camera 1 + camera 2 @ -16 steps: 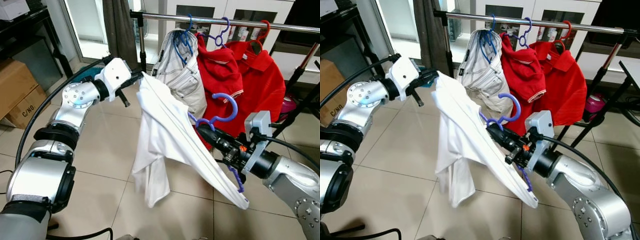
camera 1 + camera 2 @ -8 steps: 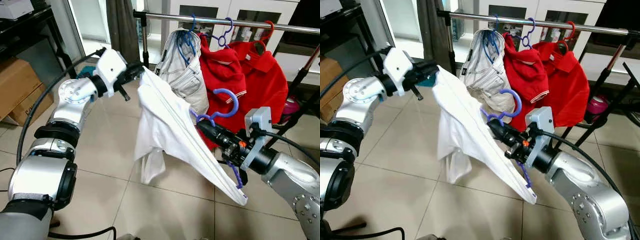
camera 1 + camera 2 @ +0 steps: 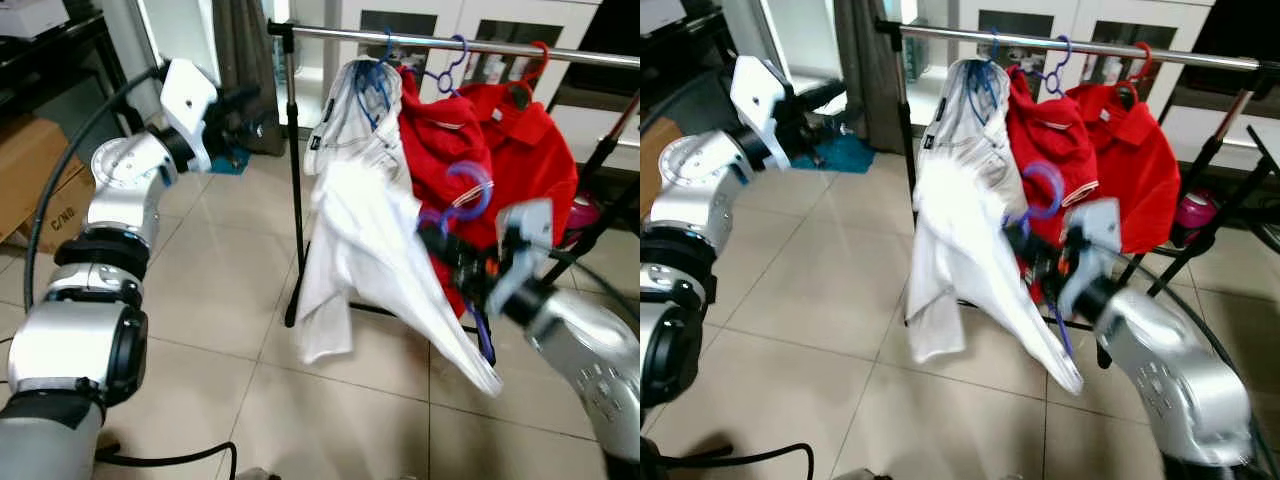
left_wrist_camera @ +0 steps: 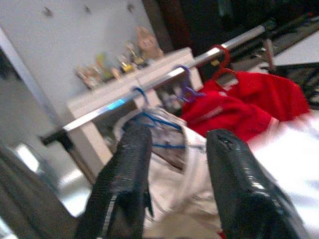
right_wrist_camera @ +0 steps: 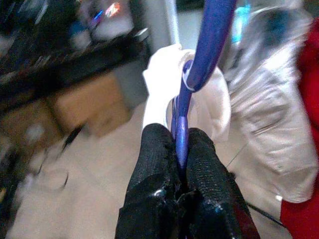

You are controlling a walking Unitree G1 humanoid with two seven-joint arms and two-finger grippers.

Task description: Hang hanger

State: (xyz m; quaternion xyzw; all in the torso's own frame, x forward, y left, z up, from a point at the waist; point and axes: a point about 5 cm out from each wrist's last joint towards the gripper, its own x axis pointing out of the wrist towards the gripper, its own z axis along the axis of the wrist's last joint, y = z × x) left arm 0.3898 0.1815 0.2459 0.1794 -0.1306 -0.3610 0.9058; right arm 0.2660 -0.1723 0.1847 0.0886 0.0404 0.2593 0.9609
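Two grippers are working in front of a metal clothes rail (image 3: 420, 38) that is standing on a beige tiled floor (image 3: 230, 290). The right gripper (image 5: 183, 149) is pinching its two black fingers together on the stem of a blue hanger (image 5: 202, 64), whose hook (image 3: 468, 190) is curving up just above the fingers, below the rail and not on it. A white shirt (image 3: 365, 250) is draping from that hanger, hanging down and to the left of the right gripper. The left gripper (image 3: 245, 105) is raised well to the left of the shirt, its fingers (image 4: 124, 184) standing apart with nothing between them, pointing toward the rail.

On the rail, beyond the right gripper, a pale grey-white garment (image 3: 350, 120) is hanging on a blue hanger, and two red polo shirts (image 3: 500, 150) are hanging beside it, one under a purple hook and one under a red hook. A dark curtain (image 3: 240, 50) is hanging behind the left gripper. A cardboard box (image 3: 35, 185) is sitting at the far left under a dark shelf. White cabinets (image 3: 450, 20) are standing behind the rail.

Motion blur is smearing the right arm (image 3: 570, 340) and the shirt; the hanger's lower bar is mostly hidden under the cloth.
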